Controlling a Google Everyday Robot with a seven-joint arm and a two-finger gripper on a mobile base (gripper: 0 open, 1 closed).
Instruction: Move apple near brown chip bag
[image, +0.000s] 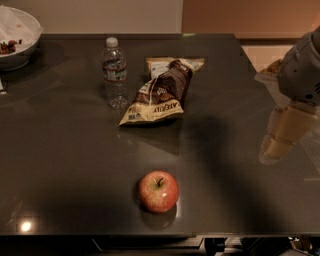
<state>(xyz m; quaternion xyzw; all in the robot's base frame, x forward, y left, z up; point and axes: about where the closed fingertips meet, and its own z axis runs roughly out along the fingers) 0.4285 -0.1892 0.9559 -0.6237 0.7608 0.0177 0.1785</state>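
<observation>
The apple (158, 191) is round and red with yellowish patches and a dark stem. It sits on the dark table near the front edge, about the middle. The brown chip bag (159, 95) lies further back, wrinkled, with a cream-yellow band of dark lettering at its near end. My gripper (281, 134) hangs at the right edge of the view, above the table's right side, well to the right of the apple and apart from it. Nothing is in it.
A clear water bottle (115, 73) stands just left of the bag. The flat tan piece at the back is the bag's far end. A white bowl (20, 35) with dark bits sits at the back left corner. The table's right edge (260, 82) borders a light floor.
</observation>
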